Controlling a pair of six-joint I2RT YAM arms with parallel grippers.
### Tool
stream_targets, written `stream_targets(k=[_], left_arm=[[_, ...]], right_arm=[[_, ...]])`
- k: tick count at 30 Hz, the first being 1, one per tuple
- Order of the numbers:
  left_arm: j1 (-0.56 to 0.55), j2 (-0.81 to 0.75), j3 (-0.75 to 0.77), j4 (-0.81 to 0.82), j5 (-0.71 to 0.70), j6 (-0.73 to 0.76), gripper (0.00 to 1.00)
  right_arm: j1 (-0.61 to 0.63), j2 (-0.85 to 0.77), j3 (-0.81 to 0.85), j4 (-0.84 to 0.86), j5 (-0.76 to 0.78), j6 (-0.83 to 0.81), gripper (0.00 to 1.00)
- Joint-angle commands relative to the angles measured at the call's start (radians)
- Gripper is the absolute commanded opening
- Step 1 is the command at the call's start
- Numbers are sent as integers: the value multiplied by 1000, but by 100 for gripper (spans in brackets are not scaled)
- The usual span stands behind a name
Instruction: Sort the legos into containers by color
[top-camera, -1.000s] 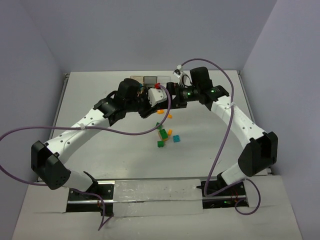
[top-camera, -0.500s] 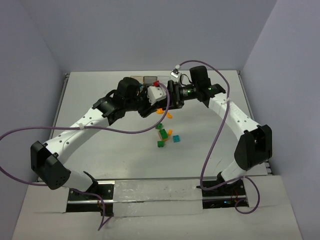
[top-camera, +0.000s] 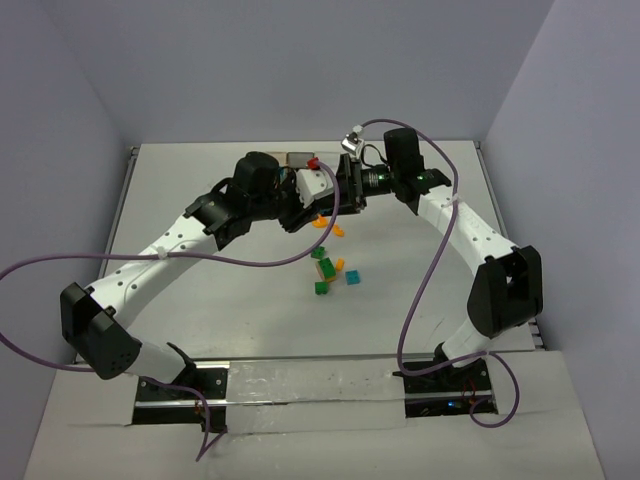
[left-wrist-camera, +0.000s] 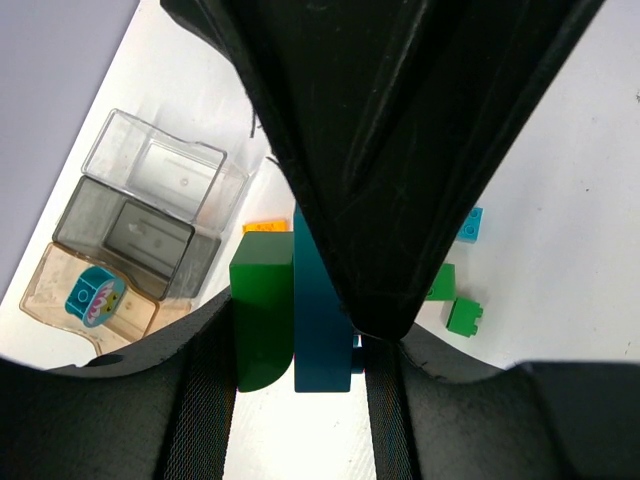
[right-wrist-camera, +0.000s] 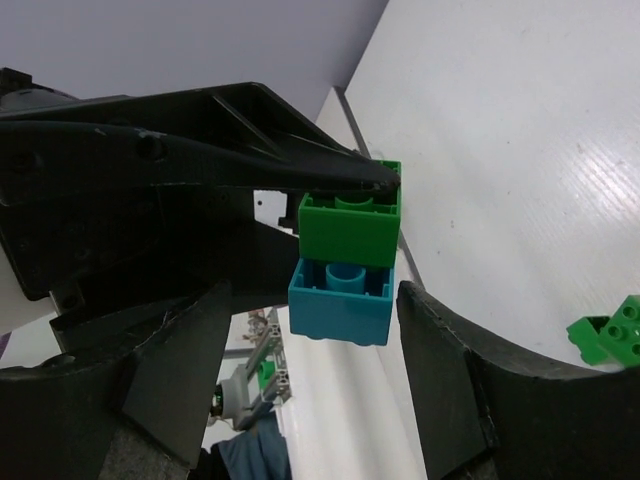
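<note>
My left gripper (left-wrist-camera: 298, 340) is shut on a stack of two joined legos, a green brick (left-wrist-camera: 262, 310) and a teal-blue brick (left-wrist-camera: 320, 310), held in the air near the containers. My right gripper (right-wrist-camera: 315, 330) meets it head-on. Its jaws are open on either side of the teal-blue brick (right-wrist-camera: 340, 300), with a gap on each side. The green brick (right-wrist-camera: 350, 228) sits on top under a left finger. The containers show in the left wrist view: clear (left-wrist-camera: 160, 170), smoky grey (left-wrist-camera: 130, 235) and orange-brown (left-wrist-camera: 70, 305), which holds a teal piece (left-wrist-camera: 93, 295).
Loose legos lie mid-table: a green and orange cluster (top-camera: 326, 267), a teal brick (top-camera: 353, 277), a green brick (top-camera: 321, 288) and orange bricks (top-camera: 320, 222). The containers (top-camera: 298, 159) stand at the table's far side, partly hidden by both wrists. Purple cables loop over both arms.
My right gripper has moved a little left toward the left gripper, and its jaws have narrowed around the teal-blue brick. The left arm and its stack have moved up slightly.
</note>
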Motion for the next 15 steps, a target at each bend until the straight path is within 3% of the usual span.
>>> stream_targets(k=[1,8,15], left_arm=[[-9,-10,57,65,29,-26,2],[-8,-1,76,64,31,-35,2],[-8,-1,80,58,48,-39,3]], right_arm=[[-3,-27,-4,51,-31,17,71],[-3,-8,35,-84,61,-94,59],[-4,-2,37,-87,77,-98,47]])
